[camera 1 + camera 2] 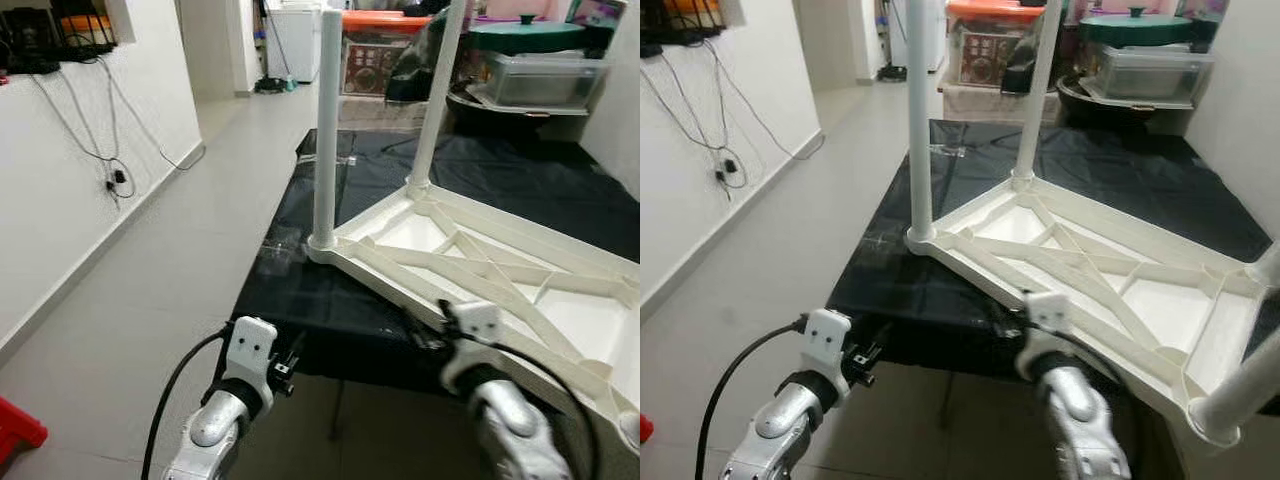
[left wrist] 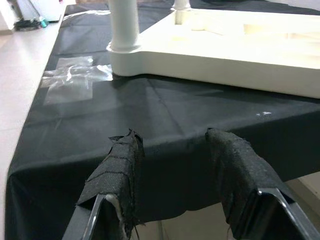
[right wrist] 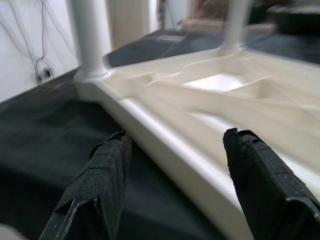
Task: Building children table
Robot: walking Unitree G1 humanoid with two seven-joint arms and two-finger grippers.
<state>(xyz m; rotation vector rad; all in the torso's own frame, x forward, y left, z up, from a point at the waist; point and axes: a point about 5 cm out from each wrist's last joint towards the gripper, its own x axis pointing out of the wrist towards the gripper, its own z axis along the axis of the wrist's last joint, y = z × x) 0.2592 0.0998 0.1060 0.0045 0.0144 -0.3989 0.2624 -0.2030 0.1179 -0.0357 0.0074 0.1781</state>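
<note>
Two white legs (image 1: 327,130) stand upright from the upturned children's table (image 1: 480,270), which lies on my black-covered bench (image 1: 300,300) toward its right side. My left gripper (image 2: 172,150) hangs released before the bench's front edge; my right gripper (image 3: 175,150) straddles the tabletop's rim, jaws parted.

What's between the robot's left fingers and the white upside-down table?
Just bare black cloth lies between the open left gripper and the white table, seen in the left wrist view.
</note>
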